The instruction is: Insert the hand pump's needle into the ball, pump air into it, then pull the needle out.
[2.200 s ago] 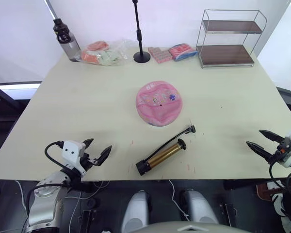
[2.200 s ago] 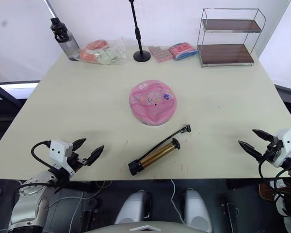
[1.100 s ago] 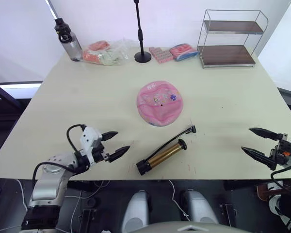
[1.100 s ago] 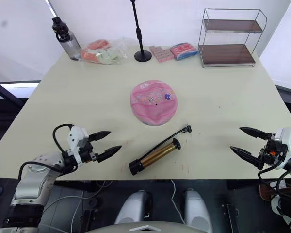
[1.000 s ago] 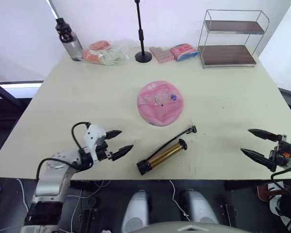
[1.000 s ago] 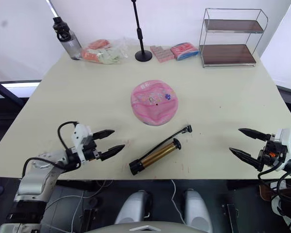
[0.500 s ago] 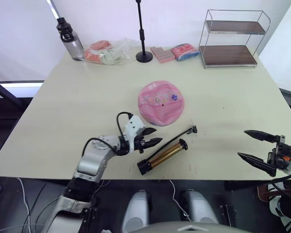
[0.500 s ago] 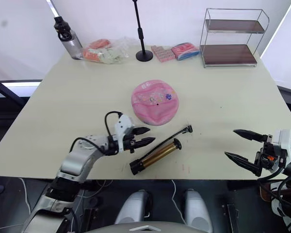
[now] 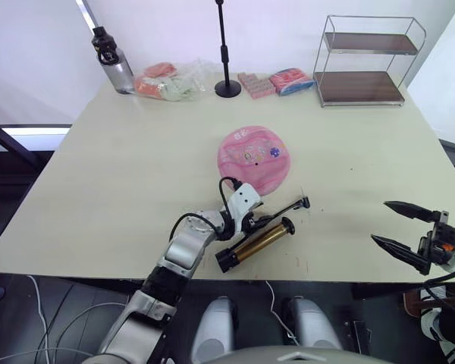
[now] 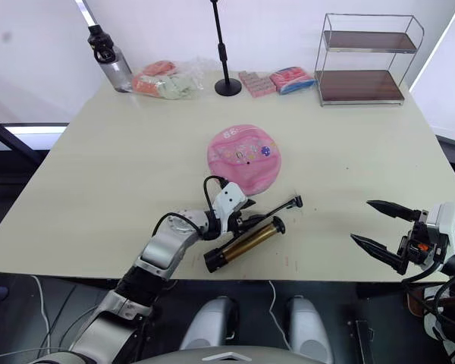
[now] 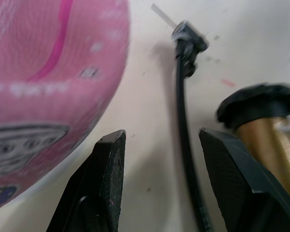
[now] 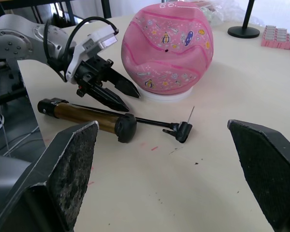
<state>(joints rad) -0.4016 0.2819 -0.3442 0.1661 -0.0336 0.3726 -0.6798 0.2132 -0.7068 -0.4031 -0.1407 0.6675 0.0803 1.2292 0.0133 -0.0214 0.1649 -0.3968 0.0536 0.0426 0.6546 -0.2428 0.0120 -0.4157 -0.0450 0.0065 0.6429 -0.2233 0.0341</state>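
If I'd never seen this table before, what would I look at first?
Probably the pink ball with little cartoon prints, sitting in the middle of the table. Just in front of it lies the gold hand pump, and the left gripper, fingers open, reaches in over the pump's thin black hose. The right gripper waits open at the table's right edge.

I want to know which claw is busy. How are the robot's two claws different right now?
The left claw hangs low beside the gold-barrelled pump's thin black hose, near the pink printed ball; the right claw waits at the table's edge, far from both. Shared: both black claws are open, holding nothing.
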